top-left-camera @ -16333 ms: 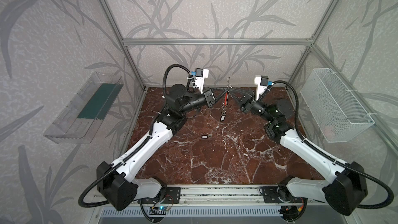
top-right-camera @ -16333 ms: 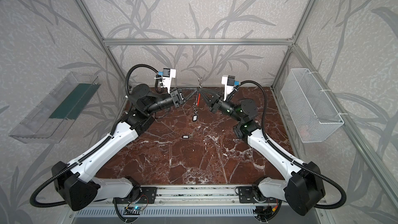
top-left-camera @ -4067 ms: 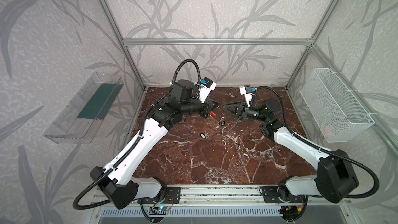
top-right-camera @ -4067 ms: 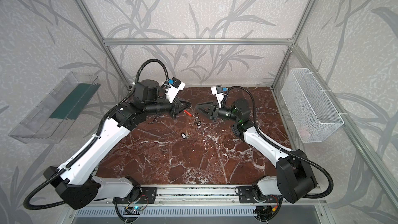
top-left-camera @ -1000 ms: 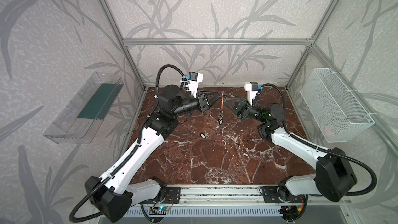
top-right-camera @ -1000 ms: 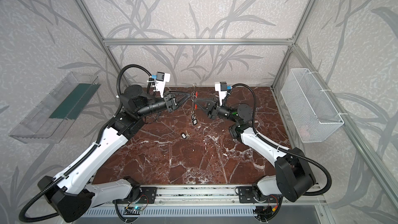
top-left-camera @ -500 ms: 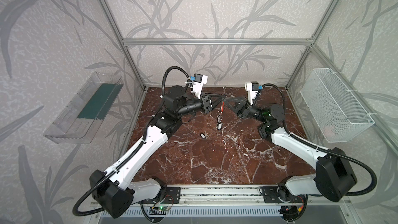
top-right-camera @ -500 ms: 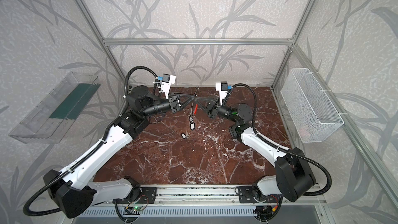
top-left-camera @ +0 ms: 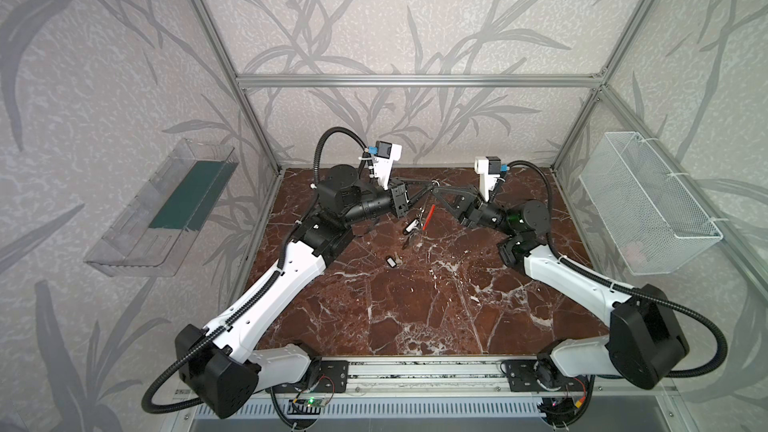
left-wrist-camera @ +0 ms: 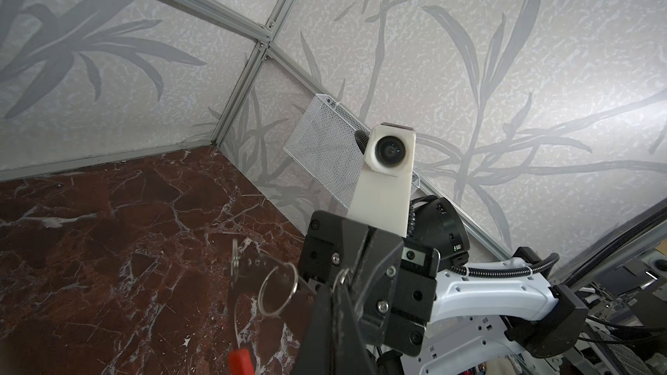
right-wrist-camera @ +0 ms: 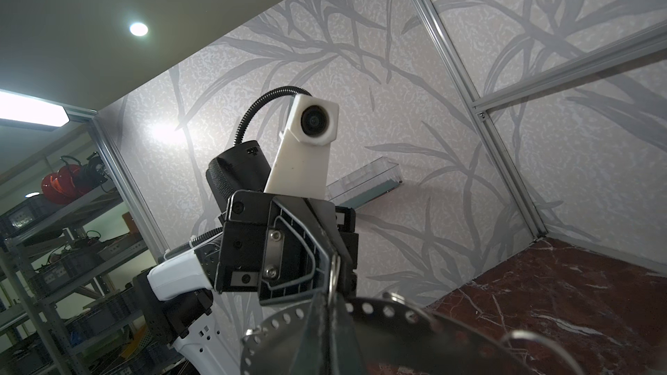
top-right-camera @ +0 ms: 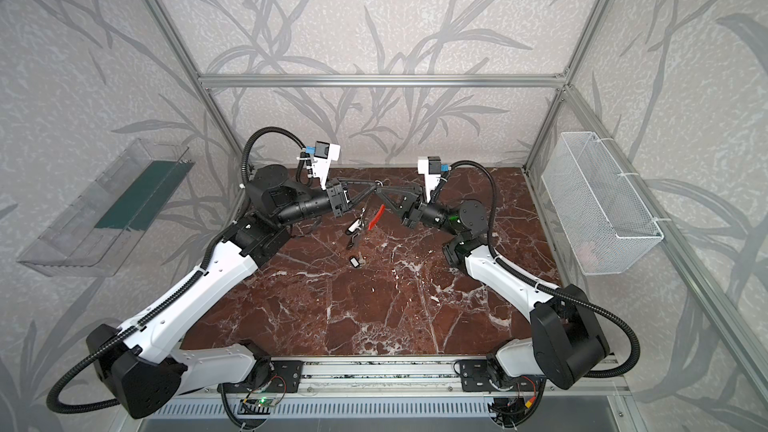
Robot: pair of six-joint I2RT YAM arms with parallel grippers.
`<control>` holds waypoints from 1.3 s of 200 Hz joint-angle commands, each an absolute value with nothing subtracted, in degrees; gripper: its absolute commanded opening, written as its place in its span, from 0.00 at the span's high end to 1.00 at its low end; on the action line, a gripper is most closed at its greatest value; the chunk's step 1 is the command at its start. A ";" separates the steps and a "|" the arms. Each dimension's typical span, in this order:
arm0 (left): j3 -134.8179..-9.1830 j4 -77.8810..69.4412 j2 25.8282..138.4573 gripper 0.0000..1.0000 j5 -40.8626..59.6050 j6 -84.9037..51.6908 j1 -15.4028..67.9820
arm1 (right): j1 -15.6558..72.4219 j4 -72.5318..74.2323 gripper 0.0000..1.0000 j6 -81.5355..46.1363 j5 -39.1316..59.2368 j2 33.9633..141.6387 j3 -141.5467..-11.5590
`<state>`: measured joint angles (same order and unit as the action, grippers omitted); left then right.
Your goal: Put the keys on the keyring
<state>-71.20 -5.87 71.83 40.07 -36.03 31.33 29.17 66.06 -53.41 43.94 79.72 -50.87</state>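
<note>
Above the brown marble table [top-left-camera: 415, 317], two black grippers meet tip to tip near the back wall. The right gripper [top-left-camera: 439, 191] appears to have its jaws drawn close on the band of the flat grey perforated keyring [right-wrist-camera: 391, 313], which hangs clear of the table, its red arc segment [top-left-camera: 429, 216] showing below the fingertips. The left gripper [top-left-camera: 428, 191], jaws fully together, pinches a thin wire loop [right-wrist-camera: 334, 272] at the keyring's top. Small silvery keys [top-left-camera: 410, 227] with black, white-labelled tags dangle beside the red segment. One more tagged key [top-left-camera: 391, 260] lies loose on the table, just in front.
</note>
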 commanded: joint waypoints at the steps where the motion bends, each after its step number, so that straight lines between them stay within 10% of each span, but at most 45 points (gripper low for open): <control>1: -73.68 -1.21 72.04 1.00 41.29 -33.11 31.63 | 28.00 67.82 0.84 -53.62 44.03 79.09 -50.70; 139: -86.58 26.55 74.95 1.00 46.22 -13.43 31.25 | 21.82 14.18 0.69 -25.82 54.51 64.67 -59.32; 260: -88.07 30.84 74.19 1.00 48.07 -11.72 31.37 | 28.78 2.30 0.73 -16.44 53.66 69.33 -67.01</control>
